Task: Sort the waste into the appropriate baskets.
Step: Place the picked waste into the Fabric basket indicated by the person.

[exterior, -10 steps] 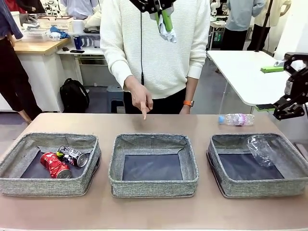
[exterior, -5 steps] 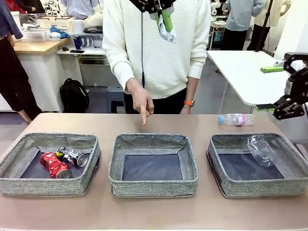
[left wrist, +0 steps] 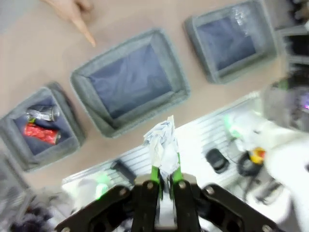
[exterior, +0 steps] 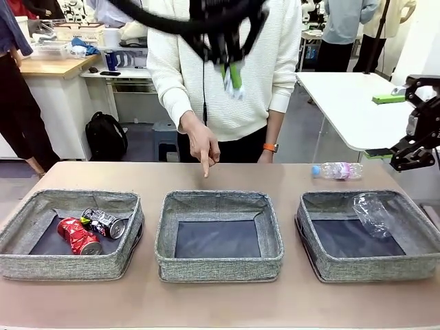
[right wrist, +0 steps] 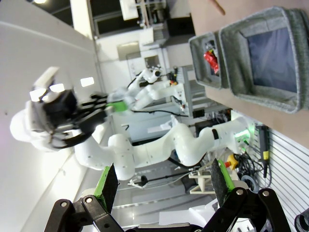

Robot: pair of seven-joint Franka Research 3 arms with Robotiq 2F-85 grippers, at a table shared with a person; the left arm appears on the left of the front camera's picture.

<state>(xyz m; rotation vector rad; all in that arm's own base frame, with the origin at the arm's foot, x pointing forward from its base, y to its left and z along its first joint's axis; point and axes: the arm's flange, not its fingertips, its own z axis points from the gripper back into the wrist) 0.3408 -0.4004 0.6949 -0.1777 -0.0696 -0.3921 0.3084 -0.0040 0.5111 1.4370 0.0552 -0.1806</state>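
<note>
High above the table's far side, my left gripper (exterior: 232,80) is shut on the white paper wad (exterior: 234,91), blurred by motion. The left wrist view shows the wad (left wrist: 162,145) between my green pads (left wrist: 155,173), above the middle basket (left wrist: 85,76). Three grey baskets stand in a row: the left one (exterior: 69,267) holds a crushed red can (exterior: 77,237) and a dark can (exterior: 103,221), the middle one (exterior: 218,264) is bare inside, and the right one (exterior: 371,268) holds a clear bottle (exterior: 372,213). My right gripper (exterior: 411,157) hangs open at the far right.
A person stands across the table, one hand (exterior: 203,146) pointing down at the tabletop behind the middle basket. A second clear bottle (exterior: 337,170) lies on the table behind the right basket. A white side table (exterior: 350,103) stands to the right.
My left gripper has dropped lower with the paper wad and is blurred now. The person's pointing hand and my right gripper have stayed put.
</note>
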